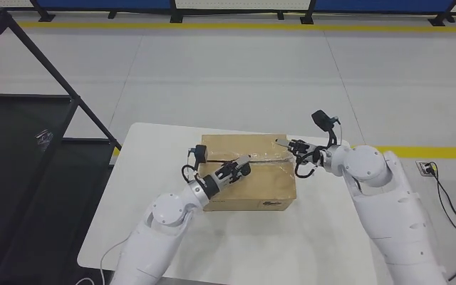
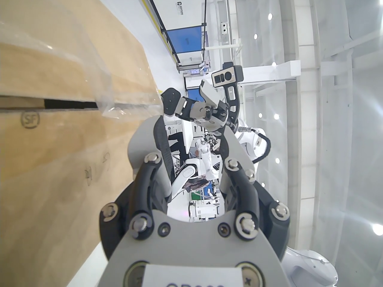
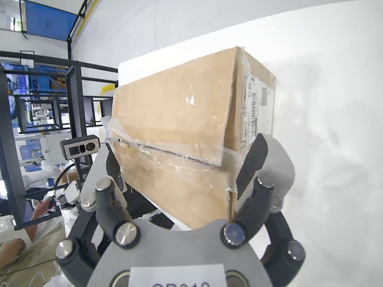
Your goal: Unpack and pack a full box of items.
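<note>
— Where's the box?
— The box (image 1: pixel 228 146) sits mid-table (image 1: pixel 313 235), with clear tape (image 1: pixel 267 158) wrinkled along its top seam.
— Left gripper?
— The left gripper (image 1: pixel 241 168) is over the seam near the lid's centre, its arm entering from 7 o'clock. Its fingers are spread and hold nothing.
— And the right?
— The right gripper (image 1: pixel 288 145) is at the box's 2 o'clock corner, by the tape's end, fingers apart and empty.
</note>
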Controlling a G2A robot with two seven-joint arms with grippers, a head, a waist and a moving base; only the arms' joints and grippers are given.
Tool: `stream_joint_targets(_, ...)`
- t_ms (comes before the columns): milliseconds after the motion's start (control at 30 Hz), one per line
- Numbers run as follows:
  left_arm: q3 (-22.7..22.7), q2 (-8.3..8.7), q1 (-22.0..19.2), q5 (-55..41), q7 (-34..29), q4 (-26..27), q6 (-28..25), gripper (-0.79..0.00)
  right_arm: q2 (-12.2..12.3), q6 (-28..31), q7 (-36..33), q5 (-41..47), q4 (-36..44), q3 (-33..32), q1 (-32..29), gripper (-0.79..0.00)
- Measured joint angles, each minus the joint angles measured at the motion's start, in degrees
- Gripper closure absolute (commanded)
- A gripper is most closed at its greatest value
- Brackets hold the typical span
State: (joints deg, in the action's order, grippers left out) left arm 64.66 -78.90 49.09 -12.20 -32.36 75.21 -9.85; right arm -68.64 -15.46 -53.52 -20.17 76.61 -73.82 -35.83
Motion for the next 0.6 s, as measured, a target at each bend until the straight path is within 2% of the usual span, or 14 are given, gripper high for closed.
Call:
stream_joint_targets(133,1.43,0.30,1.36,-0.43,0.21,1.54,-1.13,-0.397,0.14,1.46,3.92,2.85,3.06,-2.03,-2.00,-0.785)
stream_joint_targets(333,5.39,1.20,5.30,-0.85,0.68,6.24,-3.22,-0.409,0.28,7.98,5.95,10.27,6.36,-4.50,-4.97,-0.785)
stream_joint_targets(467,8.28,1.84,7.90,-0.52,1.22,9.03,-3.47,-0.422,-0.04,9.81,5.15,14.42,4.51,-3.42,-3.87,-0.785)
stream_joint_targets(600,11.60,2.43,10.62,-0.95,2.54,10.68,-4.03,-0.419,-0.89,10.07,3.60,17.00,-1.32,0.65,-0.21,-0.785)
